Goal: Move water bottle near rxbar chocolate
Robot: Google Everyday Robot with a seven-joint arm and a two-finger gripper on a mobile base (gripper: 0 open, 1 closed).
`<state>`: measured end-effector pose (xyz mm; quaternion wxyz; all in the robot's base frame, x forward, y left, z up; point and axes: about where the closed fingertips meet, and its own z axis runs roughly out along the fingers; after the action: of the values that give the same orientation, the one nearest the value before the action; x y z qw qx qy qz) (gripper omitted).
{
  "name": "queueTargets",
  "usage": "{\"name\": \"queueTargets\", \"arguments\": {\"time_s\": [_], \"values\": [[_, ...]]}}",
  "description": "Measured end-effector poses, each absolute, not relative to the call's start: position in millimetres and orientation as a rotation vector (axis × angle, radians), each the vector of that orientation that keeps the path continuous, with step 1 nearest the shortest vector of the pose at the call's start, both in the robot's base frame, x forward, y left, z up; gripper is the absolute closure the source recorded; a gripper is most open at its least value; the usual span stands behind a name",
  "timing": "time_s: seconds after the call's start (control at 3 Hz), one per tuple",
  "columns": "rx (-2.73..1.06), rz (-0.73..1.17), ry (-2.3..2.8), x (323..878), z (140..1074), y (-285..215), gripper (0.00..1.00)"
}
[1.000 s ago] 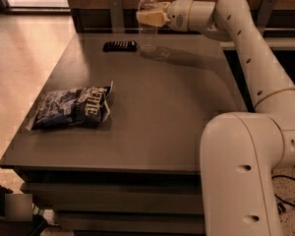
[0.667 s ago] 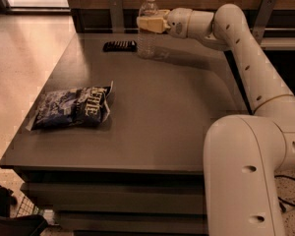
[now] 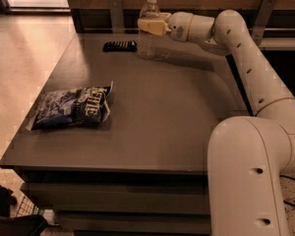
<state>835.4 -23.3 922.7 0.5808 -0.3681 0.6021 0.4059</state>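
The water bottle (image 3: 148, 38), clear with a white cap, is upright at the far side of the dark table (image 3: 167, 112); its base is at or just above the tabletop. My gripper (image 3: 150, 25) reaches in from the right and its tan fingers are shut around the bottle's upper part. The rxbar chocolate (image 3: 119, 46), a small flat dark wrapper, lies on the table just left of the bottle, a short gap away.
A crinkled blue-and-white chip bag (image 3: 71, 108) lies near the table's left front edge. A wooden wall with metal brackets (image 3: 116, 11) runs behind the table. My white arm (image 3: 246, 63) spans the right side. Floor lies to the left.
The gripper with the bottle has moved a little lower. The bar and chip bag have not moved.
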Motion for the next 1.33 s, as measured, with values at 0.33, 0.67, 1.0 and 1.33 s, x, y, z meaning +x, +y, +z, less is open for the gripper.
{"name": "queueTargets", "arguments": {"time_s": [0.33, 0.67, 1.0, 1.33], "values": [[-0.86, 0.948, 1.407, 835.3, 923.1, -23.2, 1.0], [-0.879, 0.945, 1.426, 834.1, 921.6, -20.4, 1.0], [-0.886, 0.943, 1.431, 833.7, 921.4, -19.7, 1.0], [-0.892, 0.942, 1.437, 833.3, 921.4, -19.0, 1.0]]}}
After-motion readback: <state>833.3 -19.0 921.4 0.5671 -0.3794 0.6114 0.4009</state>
